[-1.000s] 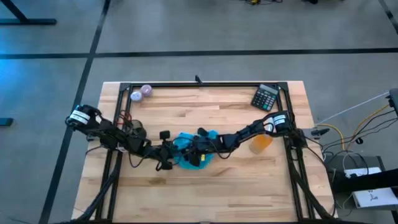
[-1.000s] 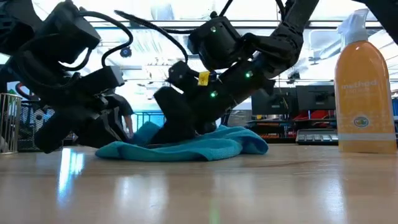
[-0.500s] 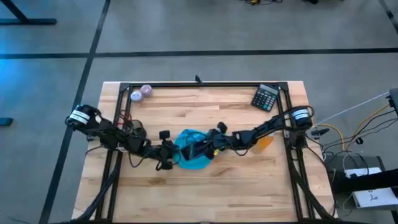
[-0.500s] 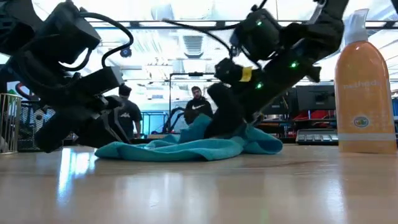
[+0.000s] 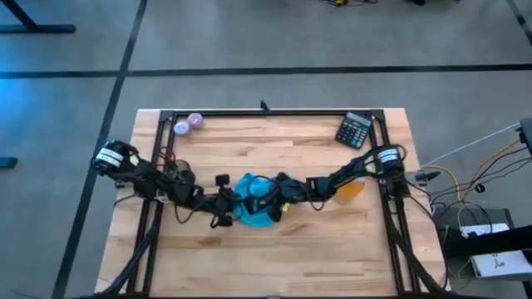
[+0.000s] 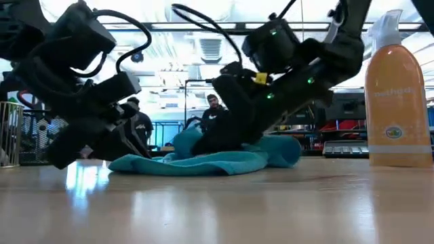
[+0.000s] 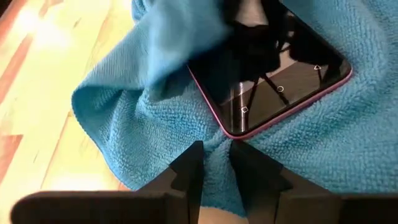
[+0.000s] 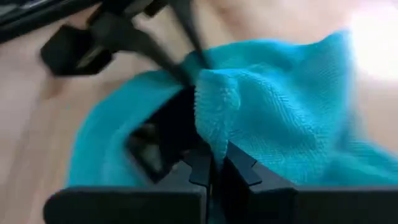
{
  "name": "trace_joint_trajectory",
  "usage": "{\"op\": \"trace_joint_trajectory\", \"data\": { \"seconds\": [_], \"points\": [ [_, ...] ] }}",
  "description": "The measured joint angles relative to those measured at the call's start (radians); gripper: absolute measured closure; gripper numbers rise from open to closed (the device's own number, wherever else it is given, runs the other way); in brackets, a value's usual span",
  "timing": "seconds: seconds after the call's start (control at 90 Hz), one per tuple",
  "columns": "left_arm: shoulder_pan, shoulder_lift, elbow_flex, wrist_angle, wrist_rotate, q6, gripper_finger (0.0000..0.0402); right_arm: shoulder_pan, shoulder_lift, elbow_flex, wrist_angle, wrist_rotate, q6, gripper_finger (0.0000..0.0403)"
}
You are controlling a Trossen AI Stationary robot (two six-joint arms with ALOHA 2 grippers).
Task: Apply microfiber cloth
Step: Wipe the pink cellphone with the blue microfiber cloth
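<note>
The teal microfiber cloth (image 5: 252,202) lies bunched on the wooden table's middle, its underside resting on the wood (image 6: 203,161). A black phone (image 7: 267,68) with a pink rim lies on the cloth, and a flap of cloth (image 7: 177,37) covers one end of it. My left gripper (image 5: 226,206) is shut on the cloth's left edge. My right gripper (image 5: 271,196) comes from the right and is shut on a raised fold over the phone (image 8: 158,140). My left gripper pinches a gathered fold at the cloth's edge (image 7: 215,158) between its two fingers, just off the phone's corner. The fingers come low from the table's left, and the cloth there lies on the table. My right gripper pinches a raised fold of the cloth (image 8: 214,118) between its two fingers, slanting down from the table's right. The fold stands up above the phone, and the rest of the cloth lies slack on the table.
An orange spray bottle (image 5: 350,189) stands just right of the cloth, beside my right arm. A calculator (image 5: 356,129) lies at the far right and two small round things (image 5: 189,124) at the far left. A black frame (image 5: 266,113) runs around the table.
My right gripper, shut on the cloth's fold, went a little to the right, then came back left over the phone. The fold went with it, drawn out to the right and then bunched back over the middle. The left edge stayed put.
</note>
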Motion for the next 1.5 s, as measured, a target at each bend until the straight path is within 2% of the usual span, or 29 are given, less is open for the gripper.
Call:
{"op": "trace_joint_trajectory", "data": {
  "seconds": [0.167, 0.311, 0.456, 0.8, 1.122, 1.5],
  "points": [
    [0.000, 0.000, -0.001, 0.005, 0.007, 0.007, 0.0327, 0.001, 0.080, 0.101, 0.017, -0.081, -0.009, 0.0403],
    [0.000, -0.001, -0.001, -0.006, 0.006, -0.003, 0.0327, 0.005, 0.096, 0.135, -0.002, -0.148, -0.042, 0.0403],
    [-0.002, -0.002, 0.000, -0.014, 0.004, -0.011, 0.0327, 0.007, 0.054, 0.102, -0.075, -0.079, -0.042, 0.0403],
    [-0.002, -0.003, -0.006, -0.015, 0.002, -0.016, 0.0327, 0.000, -0.096, -0.077, -0.110, 0.059, -0.041, 0.0403],
    [-0.002, -0.003, -0.007, -0.015, 0.002, -0.015, 0.0327, -0.036, -0.191, -0.215, -0.114, 0.094, -0.005, 0.0403],
    [-0.002, -0.003, -0.007, -0.014, 0.001, -0.012, 0.0327, -0.042, -0.212, -0.240, -0.105, 0.095, 0.001, 0.0403]
  ]
}}
